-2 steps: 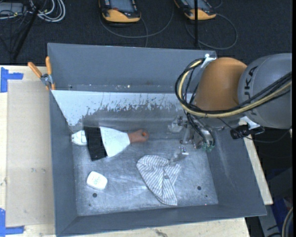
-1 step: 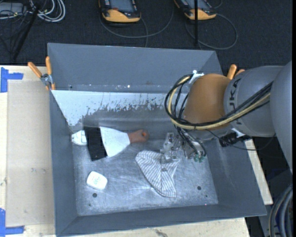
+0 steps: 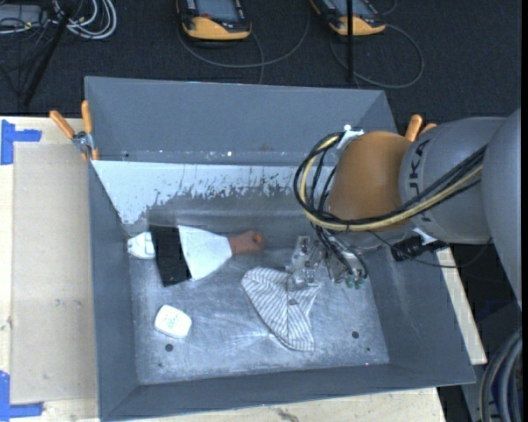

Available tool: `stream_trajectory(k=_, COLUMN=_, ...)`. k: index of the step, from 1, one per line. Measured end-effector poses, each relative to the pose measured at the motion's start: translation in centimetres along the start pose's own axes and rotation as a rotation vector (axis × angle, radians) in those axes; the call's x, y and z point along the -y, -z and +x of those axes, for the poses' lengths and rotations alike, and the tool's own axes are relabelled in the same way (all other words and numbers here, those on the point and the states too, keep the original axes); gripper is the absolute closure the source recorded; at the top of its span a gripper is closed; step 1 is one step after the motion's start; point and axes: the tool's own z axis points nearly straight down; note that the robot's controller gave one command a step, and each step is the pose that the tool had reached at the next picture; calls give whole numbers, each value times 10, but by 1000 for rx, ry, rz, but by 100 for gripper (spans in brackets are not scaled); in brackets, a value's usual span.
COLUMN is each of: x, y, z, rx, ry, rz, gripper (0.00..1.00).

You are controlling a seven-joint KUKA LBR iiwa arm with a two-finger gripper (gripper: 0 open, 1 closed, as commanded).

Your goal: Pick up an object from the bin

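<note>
Camera view:
Bin [image 3: 246,143]: grey metal with sloped walls, holding five loose things on its floor.
Claw [image 3: 301,273]: low in the bin's right half, at the upper edge of the striped cloth; whether it is open or closed cannot be told.
Striped cloth [image 3: 283,316]: grey-and-white, crumpled, right of the floor's centre, drawn to a peak just beneath the claw.
White scraper [image 3: 202,251]: flat blade with a brown handle, left of the claw.
Black block [image 3: 169,255]: touching the scraper's left edge.
Small white piece [image 3: 141,247]: just left of the block.
White oval [image 3: 172,321]: alone, front left.
</note>
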Motion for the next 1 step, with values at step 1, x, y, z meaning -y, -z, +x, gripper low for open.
stream_trajectory(k=1, x=4, y=142, z=14, rx=9, ry=-3, rz=2, gripper=100)
